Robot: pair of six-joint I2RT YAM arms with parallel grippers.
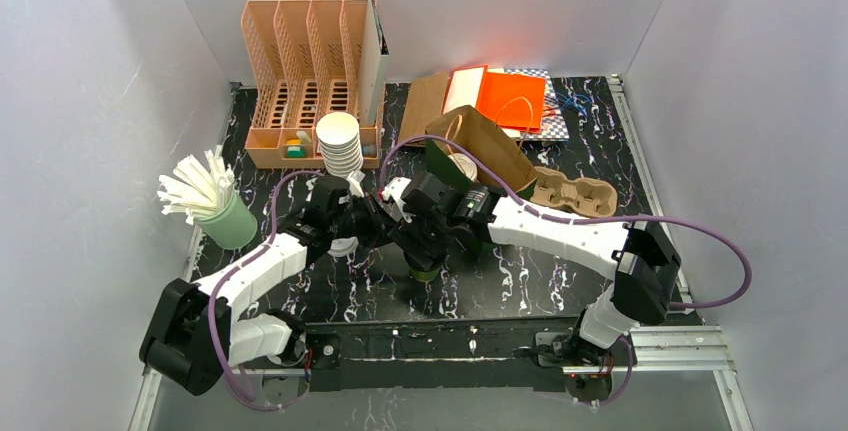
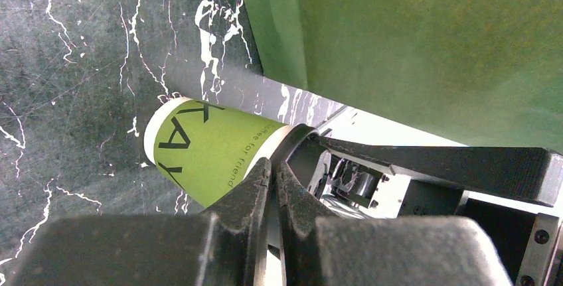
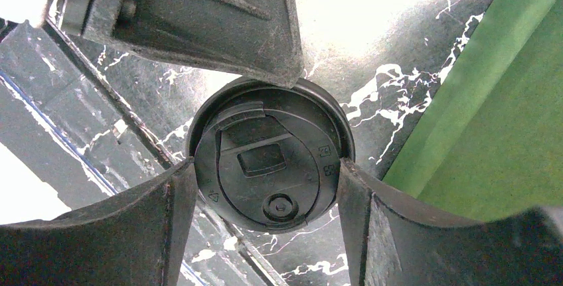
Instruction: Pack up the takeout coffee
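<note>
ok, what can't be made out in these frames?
Left wrist: the shut left pincer blocks its own contact with the green cup; a pinch cannot be told.
Right wrist: the black lid hides the cup body below it.
Top view: the left arm and right arm cover the cup almost entirely.

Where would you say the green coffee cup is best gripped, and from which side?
By the rim of the black lid, from straight above. The green coffee cup stands upright, its round lid facing up, and a green bag crowds one side. The right claw grips it so.

White arm links (image 1: 560,231), black joints (image 1: 645,276), purple cables (image 1: 742,256).
</note>
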